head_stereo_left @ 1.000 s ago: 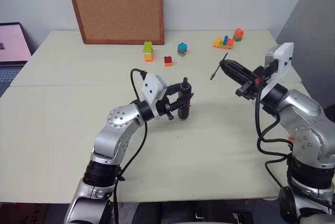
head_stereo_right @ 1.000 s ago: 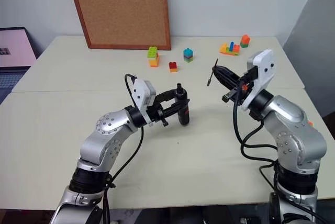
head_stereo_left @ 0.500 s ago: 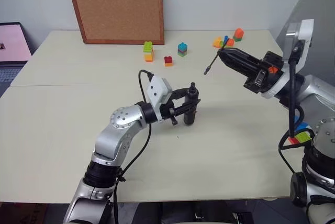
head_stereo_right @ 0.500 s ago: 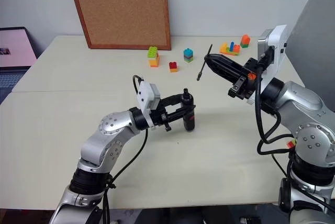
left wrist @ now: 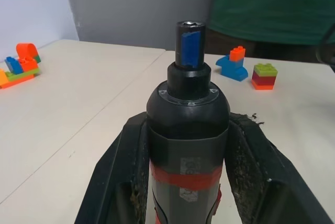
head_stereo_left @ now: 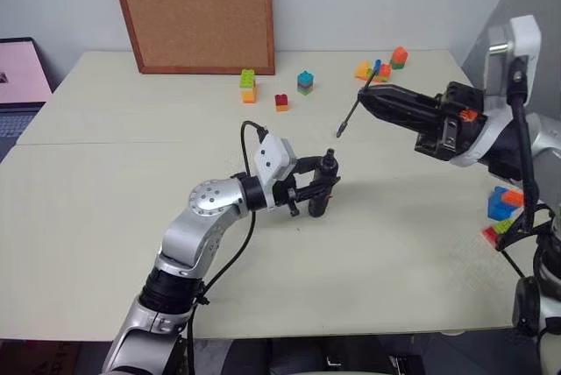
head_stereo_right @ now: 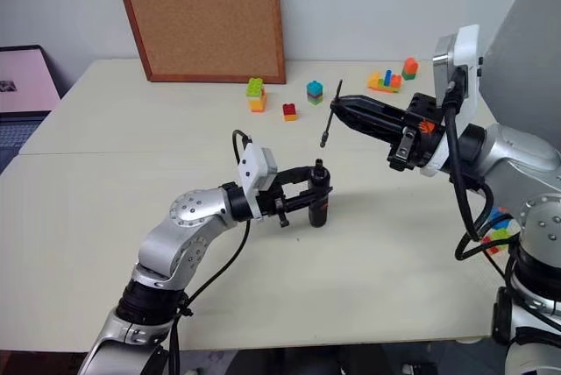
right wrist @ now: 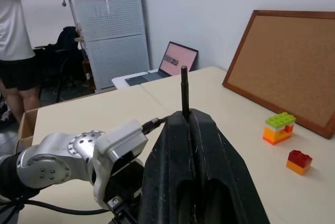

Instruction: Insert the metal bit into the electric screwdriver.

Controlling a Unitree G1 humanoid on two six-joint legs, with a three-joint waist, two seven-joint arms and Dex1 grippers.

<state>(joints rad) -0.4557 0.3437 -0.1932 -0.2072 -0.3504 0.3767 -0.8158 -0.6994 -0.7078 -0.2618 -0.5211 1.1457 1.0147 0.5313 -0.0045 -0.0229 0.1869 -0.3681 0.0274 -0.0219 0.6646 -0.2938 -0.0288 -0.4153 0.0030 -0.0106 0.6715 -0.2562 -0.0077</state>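
Note:
The electric screwdriver [head_stereo_right: 318, 198] is black with a red band and stands roughly upright at the table's middle. My left gripper [head_stereo_right: 310, 196] is shut on its body from the side. In the left wrist view both fingers [left wrist: 121, 171] clamp the electric screwdriver [left wrist: 187, 124], whose open socket end points up. My right gripper [head_stereo_left: 363, 98] hovers above and to the right of it, shut on the metal bit [head_stereo_left: 349, 116]. The thin rod slants down toward the left, its lower end still apart from the tool. In the right wrist view the metal bit [right wrist: 184, 89] sticks out past the fingertips.
A cork board [head_stereo_left: 195, 9] leans on the back wall. Toy bricks [head_stereo_left: 248, 86] [head_stereo_left: 281, 102] [head_stereo_left: 305, 82] [head_stereo_left: 379, 68] lie across the far table, more bricks [head_stereo_left: 501, 207] by my right arm. A laptop [head_stereo_left: 22, 73] sits far left. A person [right wrist: 18, 51] stands by a pegboard rack.
My right gripper has risen and swung left with the metal bit, its wrist rolling, so the bit now hangs nearer the screwdriver. My left gripper has shifted slightly right with the screwdriver.

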